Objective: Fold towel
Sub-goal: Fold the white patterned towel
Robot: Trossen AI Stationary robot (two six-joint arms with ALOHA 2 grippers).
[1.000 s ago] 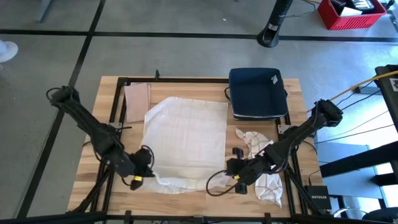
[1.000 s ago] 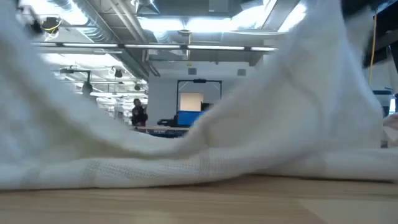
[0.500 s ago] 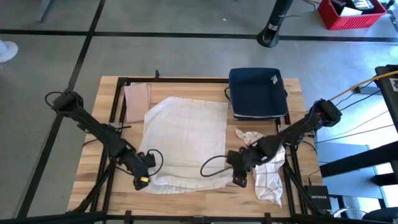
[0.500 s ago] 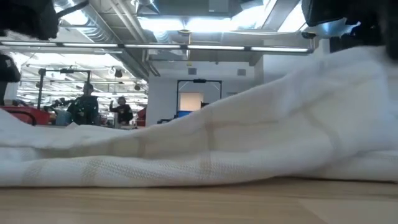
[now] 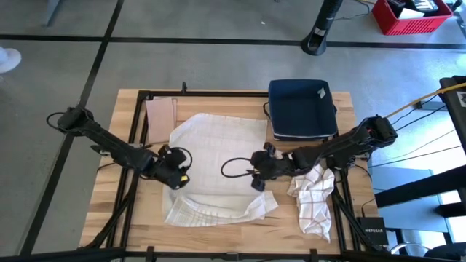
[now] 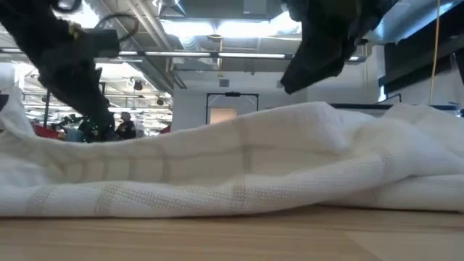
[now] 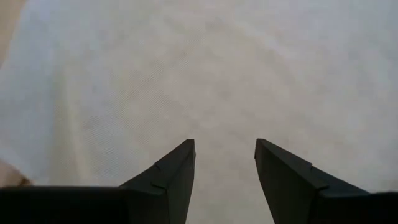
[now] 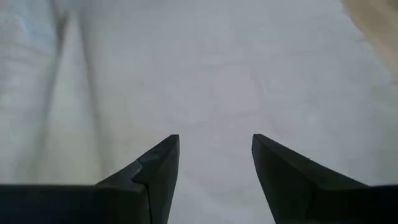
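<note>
— What is hard to make out here?

— From the table's level the white towel (image 6: 239,170) fills the foreground and hides most of the wooden table (image 5: 109,196); both arms show only as dark shapes cut off at the top. The room behind is brightly lit, with a person barely visible.

— Where does the towel lie against the grippers?

— It lies spread mid-table, near edge folded over. The left gripper (image 5: 177,173) hangs above its left edge, fingers (image 7: 168,177) apart, gripping nothing. The right gripper (image 5: 257,169) hangs above its right side, likewise spread and empty, with a crumpled checked cloth (image 5: 312,200) and a dark blue tray (image 5: 301,109) further right.
</note>
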